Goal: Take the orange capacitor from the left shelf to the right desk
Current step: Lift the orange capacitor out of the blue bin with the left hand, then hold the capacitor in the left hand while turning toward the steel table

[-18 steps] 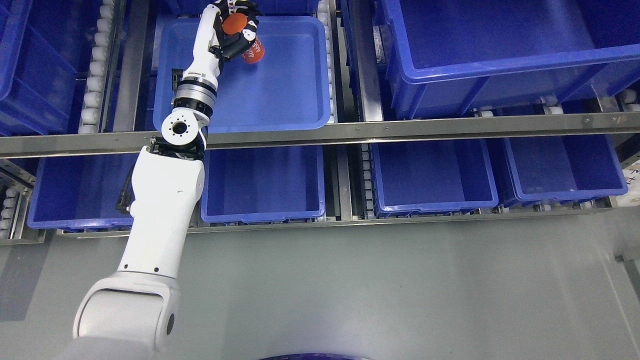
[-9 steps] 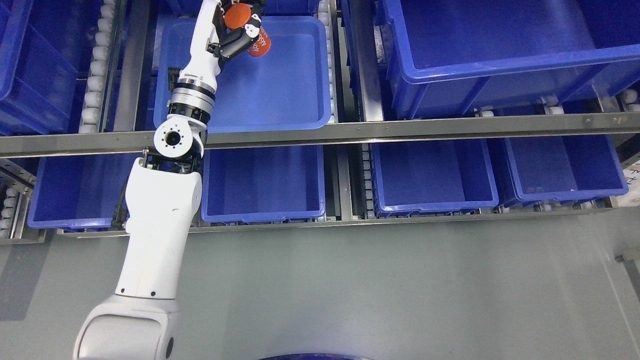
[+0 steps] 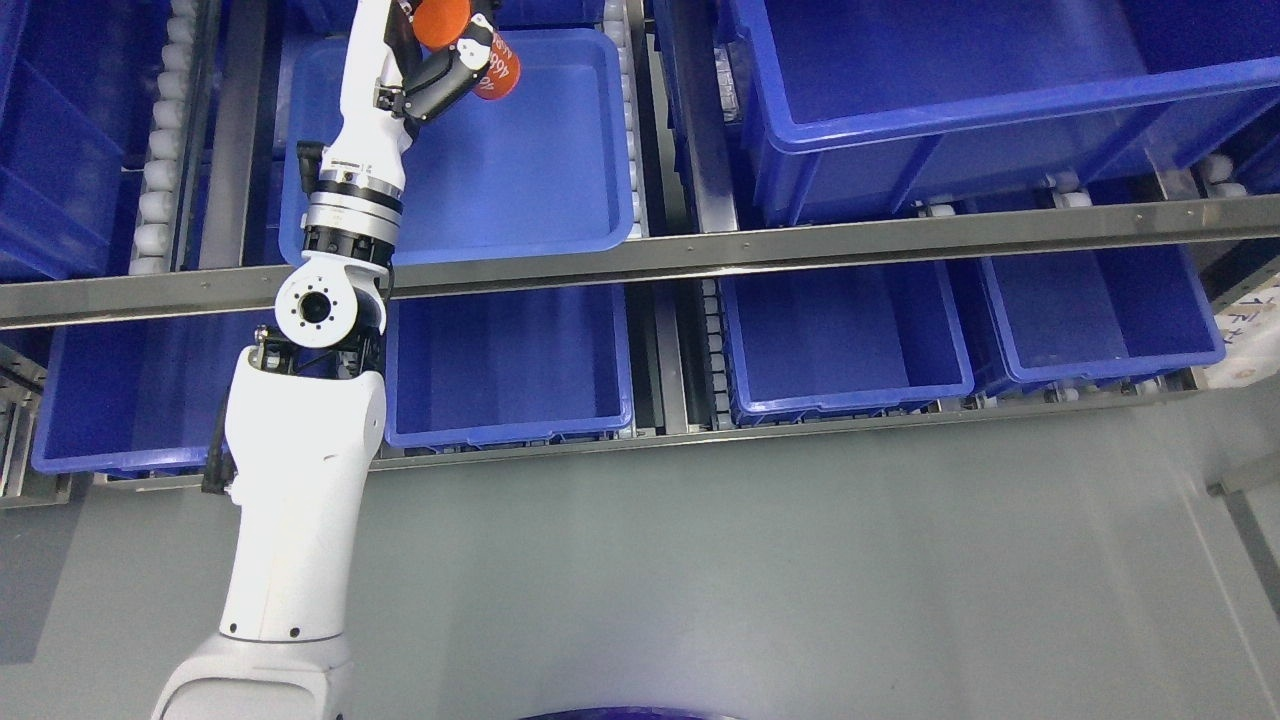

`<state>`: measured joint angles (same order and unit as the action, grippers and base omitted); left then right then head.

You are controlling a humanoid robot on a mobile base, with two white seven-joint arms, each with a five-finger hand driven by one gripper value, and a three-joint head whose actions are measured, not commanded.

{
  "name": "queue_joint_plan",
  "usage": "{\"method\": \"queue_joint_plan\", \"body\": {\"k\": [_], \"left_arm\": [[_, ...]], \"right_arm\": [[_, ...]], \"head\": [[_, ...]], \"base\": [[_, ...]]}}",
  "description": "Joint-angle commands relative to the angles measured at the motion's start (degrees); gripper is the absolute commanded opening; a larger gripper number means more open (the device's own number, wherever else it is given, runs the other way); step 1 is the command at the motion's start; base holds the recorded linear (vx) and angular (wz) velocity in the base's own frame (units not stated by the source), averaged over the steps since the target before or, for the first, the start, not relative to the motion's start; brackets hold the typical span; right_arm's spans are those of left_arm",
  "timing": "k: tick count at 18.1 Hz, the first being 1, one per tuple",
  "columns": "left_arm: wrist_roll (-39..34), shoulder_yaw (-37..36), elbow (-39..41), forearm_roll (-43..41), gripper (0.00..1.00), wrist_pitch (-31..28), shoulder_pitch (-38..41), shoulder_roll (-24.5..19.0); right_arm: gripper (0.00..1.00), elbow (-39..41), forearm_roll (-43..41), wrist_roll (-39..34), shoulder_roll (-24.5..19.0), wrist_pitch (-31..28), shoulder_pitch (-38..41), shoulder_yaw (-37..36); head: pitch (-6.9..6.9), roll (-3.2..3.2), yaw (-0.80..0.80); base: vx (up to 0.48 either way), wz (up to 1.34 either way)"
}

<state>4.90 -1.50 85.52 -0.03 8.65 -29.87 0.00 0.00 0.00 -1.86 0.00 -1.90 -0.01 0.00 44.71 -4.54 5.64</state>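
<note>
Blue bins point(image 3: 830, 340) in rows behind a steel shelf rail point(image 3: 800, 245), above grey floor point(image 3: 750, 580).

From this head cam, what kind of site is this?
Likely a warehouse or parts-picking store: rows of blue bins on metal flow racks with white rollers; the left hand holds an orange capacitor.

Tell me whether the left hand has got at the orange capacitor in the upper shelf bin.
Yes, it seems so: the left hand is closed around the orange capacitor over the blue bin, nothing between them.
</note>
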Motion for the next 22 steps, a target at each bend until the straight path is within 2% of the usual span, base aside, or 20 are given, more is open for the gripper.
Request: {"method": "queue_joint_plan", "body": {"k": [1,8,13,22], "left_arm": [[0.0,0.9,9.1,1.8,0.01,2.2,1.0,-1.0],[0.0,1.6,9.1,2.1,0.01,4.4,-1.0,-1.0],[-0.1,-1.4,9.1,3.5,0.01,5.2,-2.2,-1.0],[-0.1,-4.6,9.1,7.2,0.01,4.7,-2.2,-1.0]], "right_arm": [[1.00,1.9,0.4,0.0,1.0,-0.2,0.7,-0.6],[1.00,1.9,0.4,0.0,1.0,-0.2,0.7,-0.6],[1.00,1.9,0.4,0.0,1.0,-0.3,0.7,-0.6],[1.00,1.9,0.4,0.0,1.0,-0.2,0.7,-0.6]], "head": [[0.00,0.00,0.00],[0.00,0.00,0.00],[0.00,0.00,0.00],[0.00,0.00,0.00]], "base": [[-0.041,-0.18],[-0.033,-0.25],[-0.023,-0.39],[-0.004,-0.82]]}}
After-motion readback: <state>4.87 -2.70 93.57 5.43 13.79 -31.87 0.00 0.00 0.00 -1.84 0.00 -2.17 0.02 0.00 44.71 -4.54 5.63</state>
